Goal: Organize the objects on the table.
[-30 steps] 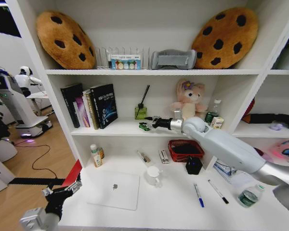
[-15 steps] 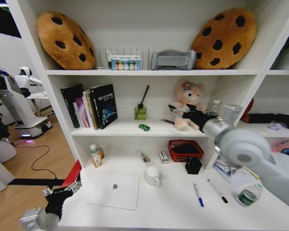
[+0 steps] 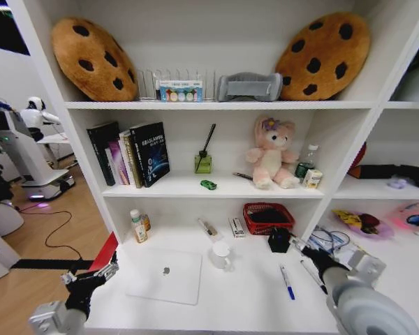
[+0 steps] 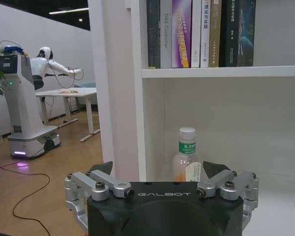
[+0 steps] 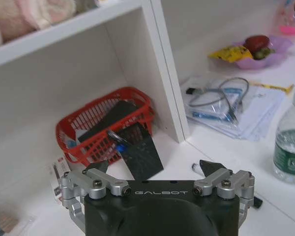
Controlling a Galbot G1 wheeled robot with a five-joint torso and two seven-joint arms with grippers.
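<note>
Change is clear on the right side: one second ago our right arm reached to the middle shelf and its gripper was at the tiny green toy car [image 3: 209, 185]; half a second ago it was withdrawing in front of the pink plush bunny [image 3: 272, 152]. Now the right gripper [image 3: 313, 257] is down over the tabletop [image 3: 244, 296], at about 4 o'clock in the head view. Its jaws are spread and hold nothing, as the right wrist view confirms [image 5: 157, 169].

The car stays alone on the shelf, at 12 o'clock from the silver laptop [image 3: 166, 276] and just at 6 o'clock from the green diffuser bottle [image 3: 203, 162]. We judge that this one placing is finished and the arm is free for another object.

Near the right gripper lie the blue-capped pen [image 3: 287, 282] and the black-capped pen [image 3: 309, 272], with the black pen holder [image 3: 280, 239] and the red basket [image 3: 269, 217] toward 11 o'clock from it. These pens seem the nearest loose items.

Our left gripper [image 3: 91, 278] is parked at 8 o'clock, beside the tabletop edge; its jaws are open and empty [image 4: 160, 173].
</note>
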